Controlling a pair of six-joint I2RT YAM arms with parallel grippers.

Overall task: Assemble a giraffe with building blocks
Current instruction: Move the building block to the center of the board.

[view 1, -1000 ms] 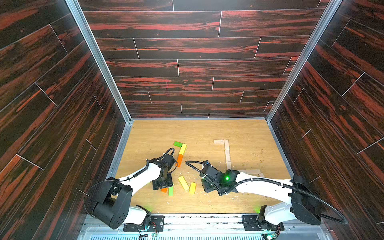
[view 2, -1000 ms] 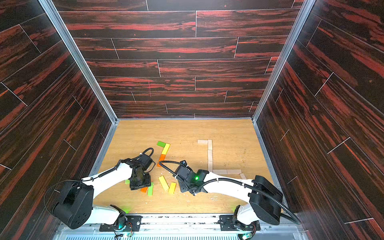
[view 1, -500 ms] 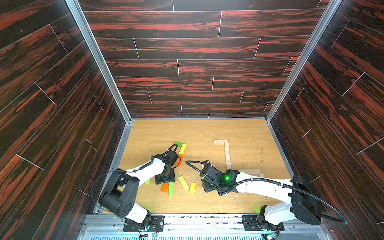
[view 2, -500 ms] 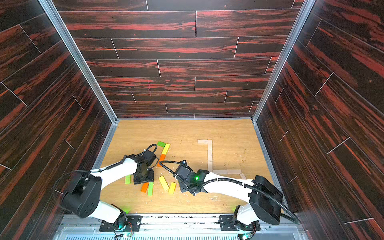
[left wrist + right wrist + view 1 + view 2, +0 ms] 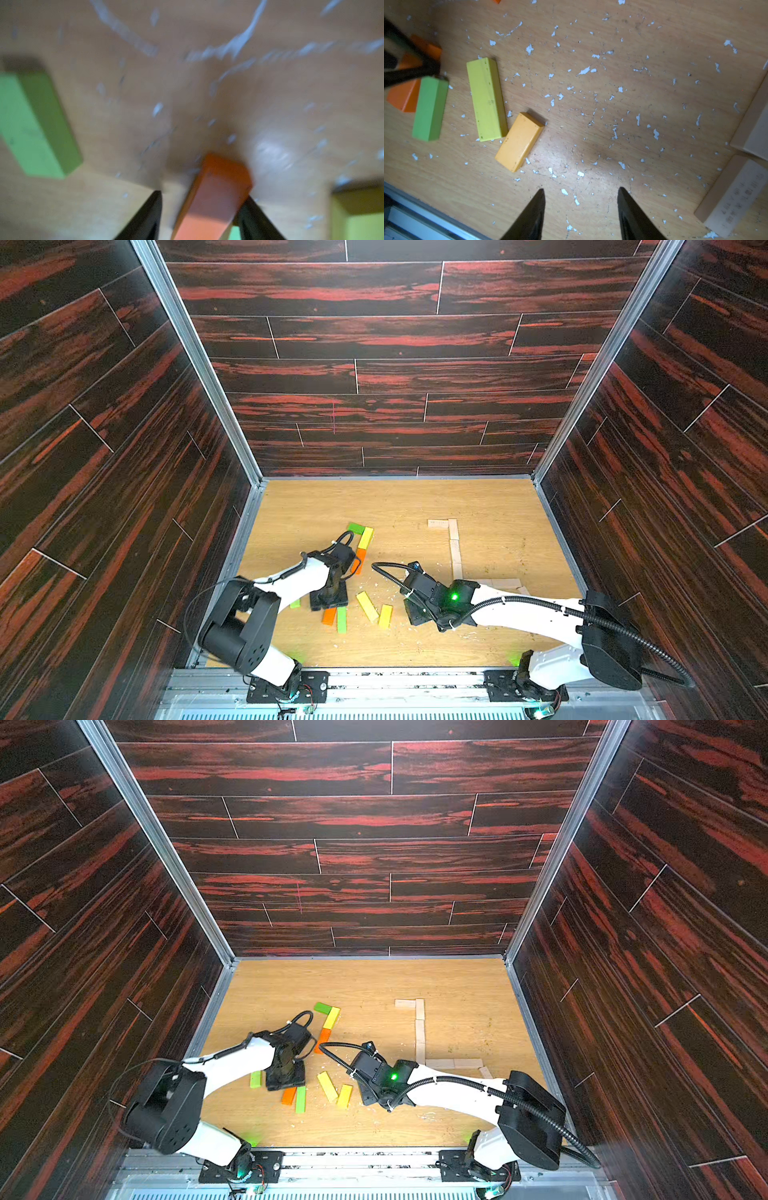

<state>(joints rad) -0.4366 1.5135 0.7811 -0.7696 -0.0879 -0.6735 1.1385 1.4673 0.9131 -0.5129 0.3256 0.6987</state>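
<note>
Left wrist view, blurred: the left gripper (image 5: 203, 195) straddles an orange block (image 5: 216, 197), one finger touching its edge and a gap showing at the other. A green block (image 5: 31, 128) lies well apart across bare surface (image 5: 207, 83). Elsewhere the right gripper (image 5: 581, 189) hangs half-wide and empty over open surface, between an amber block (image 5: 519, 141) and pale planks (image 5: 753, 128).
</note>
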